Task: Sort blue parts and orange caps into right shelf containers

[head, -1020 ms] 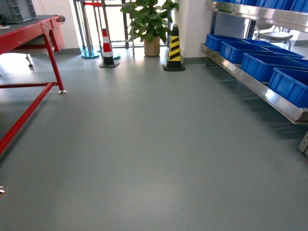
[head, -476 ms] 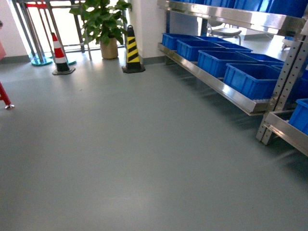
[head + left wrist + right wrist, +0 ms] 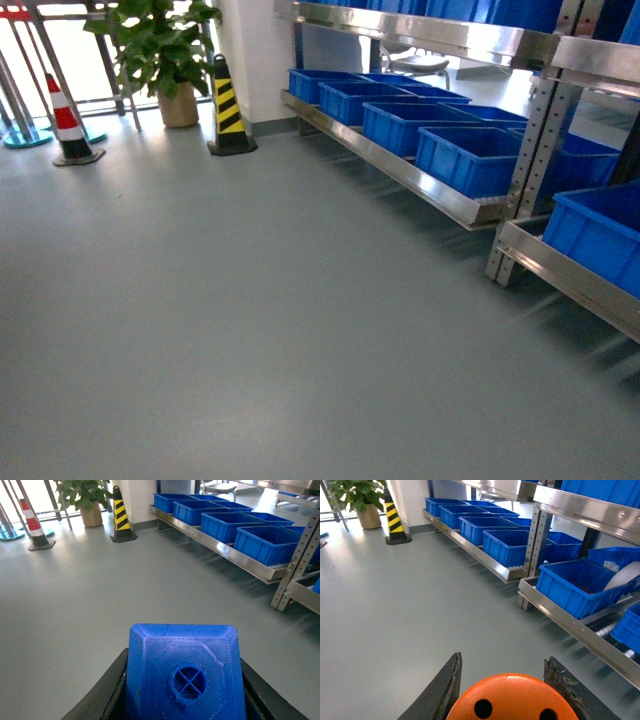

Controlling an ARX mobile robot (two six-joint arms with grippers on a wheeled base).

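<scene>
In the left wrist view a blue part (image 3: 185, 672) with a round hole in its face sits between the black fingers of my left gripper (image 3: 184, 659), which is shut on it. My right gripper (image 3: 503, 662) is shut on an orange cap (image 3: 512, 700), whose flat top shows two small holes. The right shelf containers are open blue crates: a row on the low steel shelf (image 3: 470, 160) (image 3: 265, 542), and nearer crates (image 3: 600, 235) (image 3: 580, 587) on the adjoining rack. Neither gripper shows in the head view.
A steel shelf upright (image 3: 520, 190) stands between the two racks. A yellow-black cone (image 3: 230, 110), a red-white cone (image 3: 68, 125) and a potted plant (image 3: 160, 50) stand at the far wall. Grey floor (image 3: 250, 320) stretches ahead and to the left.
The head view has swung to the right. The red table has left the view, and the shelf with its blue crates has come closer and moved toward the middle.
</scene>
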